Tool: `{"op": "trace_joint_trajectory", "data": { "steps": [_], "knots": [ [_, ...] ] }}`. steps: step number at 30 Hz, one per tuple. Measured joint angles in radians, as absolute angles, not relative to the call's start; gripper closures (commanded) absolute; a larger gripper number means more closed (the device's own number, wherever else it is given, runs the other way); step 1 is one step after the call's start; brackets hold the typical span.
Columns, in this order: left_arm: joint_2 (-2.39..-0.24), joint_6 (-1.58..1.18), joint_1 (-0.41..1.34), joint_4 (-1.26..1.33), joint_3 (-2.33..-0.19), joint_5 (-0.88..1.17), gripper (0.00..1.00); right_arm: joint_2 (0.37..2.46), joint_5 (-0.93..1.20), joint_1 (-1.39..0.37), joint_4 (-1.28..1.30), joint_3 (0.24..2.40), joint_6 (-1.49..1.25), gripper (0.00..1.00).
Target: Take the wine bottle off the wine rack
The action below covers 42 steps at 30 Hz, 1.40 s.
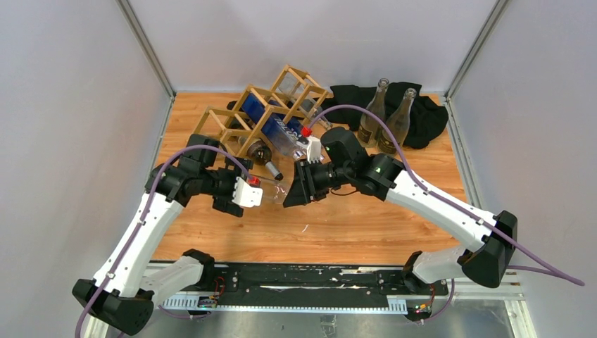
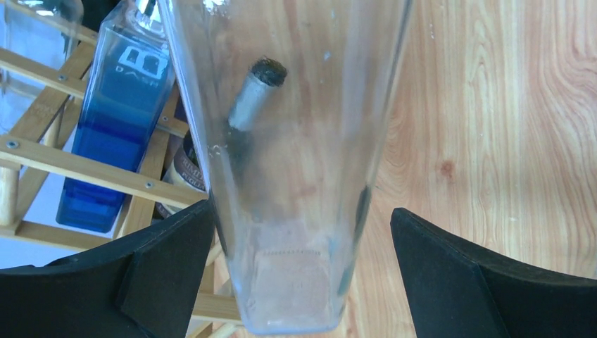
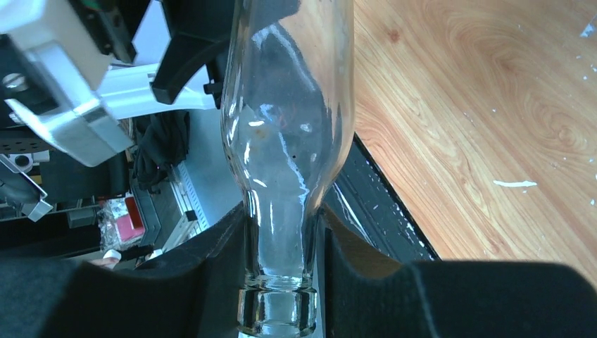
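A clear glass wine bottle hangs level above the table, in front of the light-wood lattice wine rack. My right gripper is shut on its neck, which shows in the right wrist view with the bottle reaching away. My left gripper is open around the bottle's base. In the left wrist view the left finger is at the glass and the right finger stands apart. The rack lies to the left there.
A blue bottle and a dark bottle lie in the rack; the blue one also shows in the left wrist view. Two bottles stand on a black cloth at the back right. Grey walls enclose the table.
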<state>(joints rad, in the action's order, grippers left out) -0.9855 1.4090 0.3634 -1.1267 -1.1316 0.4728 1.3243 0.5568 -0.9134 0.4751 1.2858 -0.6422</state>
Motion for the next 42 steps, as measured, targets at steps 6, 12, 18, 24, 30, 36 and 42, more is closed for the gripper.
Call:
{"op": "trace_joint_trajectory", "data": {
  "steps": [6, 12, 18, 24, 30, 36, 42],
  "knots": [
    [-0.961, 1.346, 0.363, -1.045, -1.068, 0.452, 0.07, 1.324, 0.559, -0.913, 0.443, 1.287, -0.659, 1.0],
    [-0.963, 1.293, 0.363, -0.975, -1.06, 0.436, 0.35, 1.324, 0.568, -0.913, 0.417, 1.287, -0.663, 1.0],
    [-0.982, 1.28, 0.371, -0.97, -1.06, 0.43, 0.86, 1.325, 0.569, -0.903, 0.397, 1.287, -0.665, 0.75],
    [-0.979, 1.217, 0.374, -0.919, -1.059, 0.42, 1.0, 1.316, 0.572, -0.903, 0.35, 1.282, -0.639, 0.16],
    [-0.945, 1.067, 0.374, -0.816, -1.054, 0.442, 1.0, 1.227, 0.508, -0.903, 0.326, 1.259, -0.587, 0.09],
    [-0.936, 0.891, 0.374, -0.785, -1.054, 0.518, 1.0, 1.154, 0.41, -0.903, 0.295, 1.242, -0.525, 0.07],
    [-0.941, 0.72, 0.375, -0.797, -1.083, 0.621, 1.0, 1.095, 0.338, -0.903, 0.175, 1.158, -0.451, 0.06]
  ]
}}
